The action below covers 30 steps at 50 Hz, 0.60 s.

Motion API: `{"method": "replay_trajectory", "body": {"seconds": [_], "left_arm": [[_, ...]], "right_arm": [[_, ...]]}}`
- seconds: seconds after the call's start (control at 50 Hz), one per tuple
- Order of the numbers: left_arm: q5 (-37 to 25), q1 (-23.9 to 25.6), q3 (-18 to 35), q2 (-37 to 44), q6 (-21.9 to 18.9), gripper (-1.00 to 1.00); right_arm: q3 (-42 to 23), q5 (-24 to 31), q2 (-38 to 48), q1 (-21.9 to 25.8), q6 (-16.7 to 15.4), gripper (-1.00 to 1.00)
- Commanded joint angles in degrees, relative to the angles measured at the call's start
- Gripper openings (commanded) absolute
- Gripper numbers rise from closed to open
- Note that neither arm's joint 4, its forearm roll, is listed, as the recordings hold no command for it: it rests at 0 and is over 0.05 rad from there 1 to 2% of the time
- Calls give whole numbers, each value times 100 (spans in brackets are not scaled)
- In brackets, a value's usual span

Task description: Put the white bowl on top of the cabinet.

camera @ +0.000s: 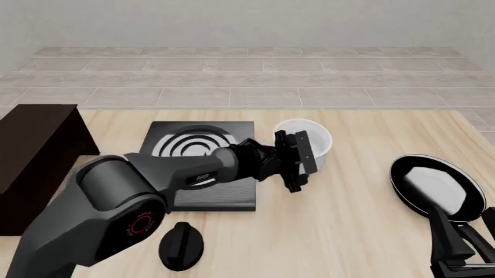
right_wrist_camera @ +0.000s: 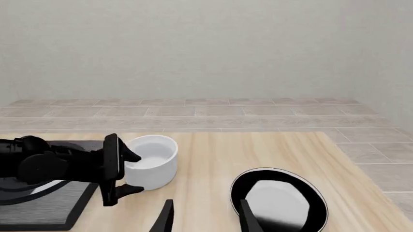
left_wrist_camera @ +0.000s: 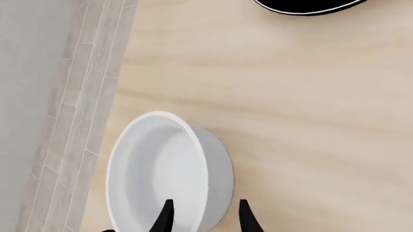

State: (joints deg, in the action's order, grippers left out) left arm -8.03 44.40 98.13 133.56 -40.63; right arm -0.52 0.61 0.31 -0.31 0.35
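The deep, glossy white round bowl stands upright on the pale wooden worktop, just beside the far right corner of the flat black stove slab with grey concentric rings. The left arm reaches across that slab from the left, and its black gripper is at the bowl's near side. In the left wrist view one fingertip sits inside the bowl and the other lies outside its wall, so the jaws stand parted, straddling the rim without yet pinching it. The right wrist view shows the same: the gripper spread apart against the bowl, one finger high by the rim, one low near the base.

The large dark brown boxy wooden cabinet stands at the left edge of the worktop, well apart from the bowl, its flat top bare.

A shallow black-rimmed pan with a white inside lies near the right edge. The right gripper hangs near it, jaws released and holding nothing. A round black knob rests on the worktop in front of the stove slab.
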Motion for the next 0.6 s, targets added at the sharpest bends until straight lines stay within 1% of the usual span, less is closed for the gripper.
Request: {"method": "replay_trajectory", "body": {"seconds": [0.02,0.06,0.1,0.18,0.26,0.4,0.5,0.52,0.56,0.6], "left_arm": [[-251,-132,199,422,-223,100],[-310,-167,185,461,-385,100],[-434,-122,318,486,-243,100],[-569,-67,377,580,-224,100],[-658,-16,406,641,-114,100],[-747,-9,476,686,-106,100],[-649,-25,405,639,-251,100],[-666,-32,449,619,-212,-100],[-663,6,419,558,-193,-100],[-522,-72,400,594,-394,-100]], "right_arm": [[4,-5,-1,0,-2,100],[6,-12,0,0,-5,100],[2,-3,4,0,3,100],[-5,8,-5,1,-3,100],[3,-12,14,0,6,100],[4,-13,11,1,2,100],[6,-15,6,1,-3,100],[-9,7,-1,1,-3,100],[11,-27,19,1,3,100],[12,-27,19,0,5,100]]}}
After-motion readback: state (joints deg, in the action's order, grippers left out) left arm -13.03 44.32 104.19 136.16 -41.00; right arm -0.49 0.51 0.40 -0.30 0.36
